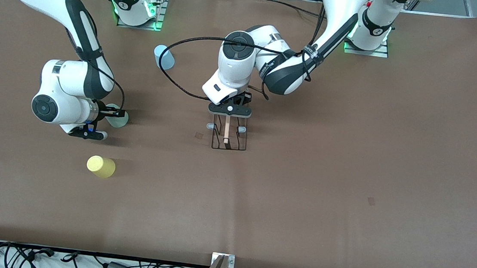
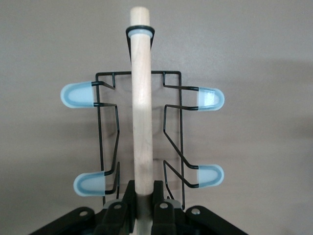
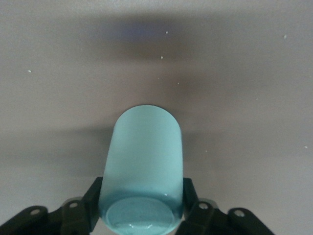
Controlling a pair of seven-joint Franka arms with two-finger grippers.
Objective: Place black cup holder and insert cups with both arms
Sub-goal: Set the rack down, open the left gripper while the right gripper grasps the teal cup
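Note:
The black cup holder (image 1: 230,138) is at the table's middle, with its wooden rod (image 2: 141,112) along the top and pale grey-tipped pegs (image 2: 78,95) out to both sides. My left gripper (image 1: 227,116) is shut on the rod's end (image 2: 143,191); I cannot tell whether the rack rests on the table. My right gripper (image 1: 113,114) is closing on the mint green cup (image 1: 119,119), with a finger on each side of its base (image 3: 142,196). The yellow cup (image 1: 101,166) lies nearer the camera than the mint cup. The light blue cup (image 1: 164,57) stands near the right arm's base.
Brown table cover (image 1: 346,182) spreads wide toward the left arm's end and toward the camera. A black cable (image 1: 174,76) loops from the left arm over the table close to the blue cup. Cables and a clamp (image 1: 222,262) lie along the front edge.

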